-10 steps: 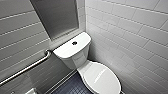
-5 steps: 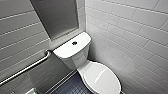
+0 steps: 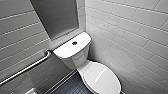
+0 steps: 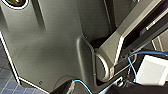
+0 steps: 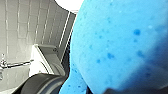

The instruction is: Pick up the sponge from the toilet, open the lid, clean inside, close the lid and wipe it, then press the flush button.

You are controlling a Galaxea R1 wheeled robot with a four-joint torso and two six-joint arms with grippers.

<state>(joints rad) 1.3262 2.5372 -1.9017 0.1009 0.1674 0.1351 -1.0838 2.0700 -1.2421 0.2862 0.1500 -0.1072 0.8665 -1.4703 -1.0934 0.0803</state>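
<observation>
The white toilet [image 3: 82, 63] stands in the corner of a tiled room in the head view. Its oval lid [image 3: 102, 78] is down over the bowl. A dark round flush button [image 3: 74, 43] sits in the flat tank top [image 3: 67, 50]. In the right wrist view the bright blue sponge [image 5: 120, 45] looms very close to the camera, and my right gripper is shut on it. The left wrist view shows my own dark body panels and a blue cable, with nothing held in the left gripper.
A metal grab bar [image 3: 27, 67] runs along the left wall beside the tank. White tiled walls close in on the left and right. Dark blue floor tiles [image 3: 72, 86] lie to the left of the bowl. A grey panel [image 3: 56, 17] hangs above the tank.
</observation>
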